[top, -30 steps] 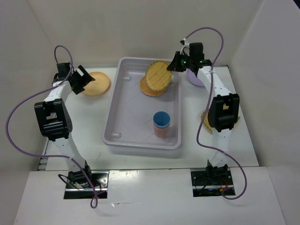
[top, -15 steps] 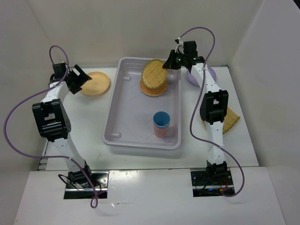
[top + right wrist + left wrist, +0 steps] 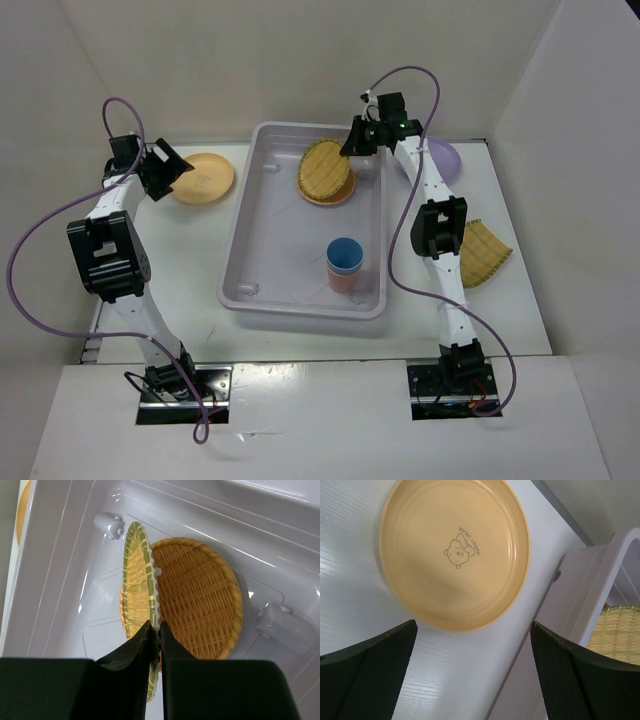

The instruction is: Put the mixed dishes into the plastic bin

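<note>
While my right gripper (image 3: 159,630) pinches the yellow woven plate (image 3: 137,595) in the plastic bin (image 3: 60,580), release seems next; left gripper (image 3: 472,640) gapes.

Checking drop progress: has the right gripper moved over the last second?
Yes. The right gripper, pinching the yellow woven plate, shifted left, further over the plastic bin.

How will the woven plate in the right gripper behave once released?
Probably stiff: the woven plate holds its shape pinched at the rim by the right gripper. Likely light, given its thin edge. Standing on edge, it'll probably tip flat onto the second plate.
</note>
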Tool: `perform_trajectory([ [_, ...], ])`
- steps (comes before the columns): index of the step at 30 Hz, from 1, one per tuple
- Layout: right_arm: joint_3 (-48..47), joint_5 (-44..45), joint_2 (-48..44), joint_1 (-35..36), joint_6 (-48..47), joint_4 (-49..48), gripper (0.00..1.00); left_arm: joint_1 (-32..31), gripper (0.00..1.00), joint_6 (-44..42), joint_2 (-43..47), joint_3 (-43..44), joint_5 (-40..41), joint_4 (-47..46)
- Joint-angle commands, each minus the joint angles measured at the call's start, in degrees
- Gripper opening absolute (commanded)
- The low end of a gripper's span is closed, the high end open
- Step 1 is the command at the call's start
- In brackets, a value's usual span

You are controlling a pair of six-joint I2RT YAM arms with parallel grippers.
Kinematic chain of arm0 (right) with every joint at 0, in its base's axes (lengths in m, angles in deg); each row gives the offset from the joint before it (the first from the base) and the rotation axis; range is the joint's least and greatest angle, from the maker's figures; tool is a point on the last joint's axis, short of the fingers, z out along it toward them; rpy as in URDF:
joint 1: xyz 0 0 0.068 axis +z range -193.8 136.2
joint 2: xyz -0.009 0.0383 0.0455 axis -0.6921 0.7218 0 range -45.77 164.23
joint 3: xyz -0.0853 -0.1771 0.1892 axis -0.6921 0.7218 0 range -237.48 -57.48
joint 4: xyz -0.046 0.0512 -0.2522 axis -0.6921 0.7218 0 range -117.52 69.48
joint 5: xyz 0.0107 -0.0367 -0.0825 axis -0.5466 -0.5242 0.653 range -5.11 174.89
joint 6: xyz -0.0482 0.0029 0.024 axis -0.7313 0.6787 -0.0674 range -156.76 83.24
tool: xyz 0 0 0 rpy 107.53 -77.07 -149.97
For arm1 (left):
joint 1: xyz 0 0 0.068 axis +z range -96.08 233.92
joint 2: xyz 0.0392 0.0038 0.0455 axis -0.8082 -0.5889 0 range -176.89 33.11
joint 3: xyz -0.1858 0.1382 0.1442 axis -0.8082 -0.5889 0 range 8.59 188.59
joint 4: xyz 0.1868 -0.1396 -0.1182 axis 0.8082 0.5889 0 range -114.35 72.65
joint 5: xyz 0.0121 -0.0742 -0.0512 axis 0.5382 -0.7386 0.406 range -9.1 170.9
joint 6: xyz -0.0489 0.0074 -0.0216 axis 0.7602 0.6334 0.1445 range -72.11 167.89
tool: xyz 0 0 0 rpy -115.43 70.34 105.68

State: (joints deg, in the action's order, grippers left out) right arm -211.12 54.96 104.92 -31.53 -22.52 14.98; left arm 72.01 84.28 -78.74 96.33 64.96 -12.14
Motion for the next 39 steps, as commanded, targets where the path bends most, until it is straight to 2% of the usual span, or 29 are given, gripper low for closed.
perform_trajectory([
  [1, -2.54, -0.48, -1.28, 0.82, -1.14, 0.56, 0.0, 0.46, 1.0, 0.27, 1.73, -0.29, -0.4, -1.84],
  [5, -2.54, -0.48, -0.05, 0.82, -1.14, 1.09, 0.0, 0.46, 1.0, 0.27, 1.2, -0.29, -0.93, -1.84],
  [7, -2.54, 0.39, -0.05, 0.82, -1.14, 1.62, 0.04, 0.46, 1.0, 0.27, 1.2, -0.29, -0.93, -1.84],
  [10, -2.54, 1.54, -0.05, 0.82, -1.67, 2.85, 0.21, 0.46, 1.0, 0.27, 1.2, -0.29, -0.93, -1.84],
  [13, -2.54, 2.95, -0.05, 0.82, -2.81, 5.39, 0.45, 0.46, 1.0, 0.27, 0.5, -0.29, -0.41, -1.84],
  [15, -2.54, 4.44, -0.66, 0.82, -3.51, 7.15, 0.51, 0.46, 1.0, 0.27, -0.11, -0.29, 0.29, -1.84],
  [29, -2.54, 11.65, -4.27, 1.35, -7.03, 11.82, 0.69, 0.46, 1.0, -1.31, -3.01, -0.82, 1.44, -1.31],
  [39, -3.59, 12.78, -10.41, 2.41, -6.85, 11.2, 0.71, 0.46, 1.0, -2.37, -5.21, 0.23, 1.88, -0.17],
])
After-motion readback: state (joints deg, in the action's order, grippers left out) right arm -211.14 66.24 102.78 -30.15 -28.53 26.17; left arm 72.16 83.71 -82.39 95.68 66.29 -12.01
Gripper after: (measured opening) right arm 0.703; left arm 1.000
